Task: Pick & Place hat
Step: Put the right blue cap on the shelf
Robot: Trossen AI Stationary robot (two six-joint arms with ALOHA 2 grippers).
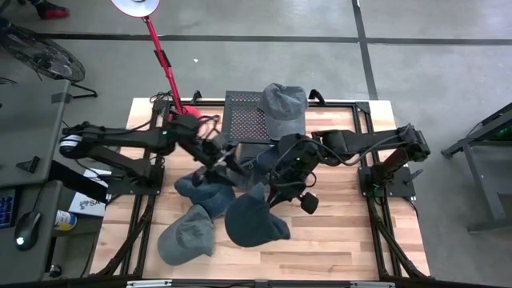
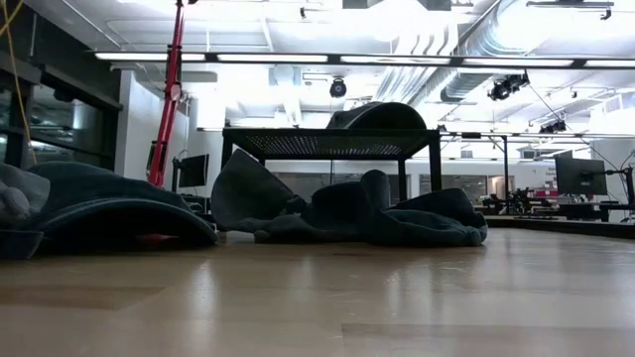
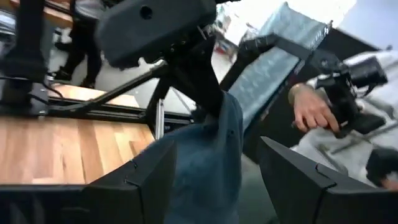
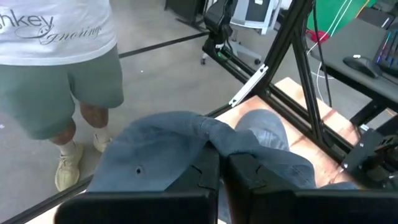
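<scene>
A blue-grey cap [image 4: 161, 155] is up off the table between both grippers; in the high view it shows as dark blue cloth [image 1: 254, 163] at the table's middle. My right gripper [image 4: 222, 168] [image 1: 272, 170] reaches in from the right and is shut on it. My left gripper [image 3: 216, 149] [image 1: 228, 158] comes from the left and is open near the same cap [image 3: 208, 162]; I cannot tell whether its fingers touch it. My right gripper pinches a bunched fold of the cap's crown [image 4: 214, 138] between its two shut fingers [image 4: 200, 177], coming from the table's right. The cloth spreads out past the fingertips, with one eyelet [image 4: 138, 169] showing. The fingers hide how many layers are caught.
A black mesh stand [image 1: 244, 116] at the far middle carries a grey cap [image 1: 284, 106]. Other hats lie on the wood: blue ones [image 1: 204, 192], a grey cap [image 1: 186, 234] and a dark blue one [image 1: 254, 218]. A red lamp pole [image 1: 164, 60] rises far left. A person [image 4: 59, 56] stands beyond the table.
</scene>
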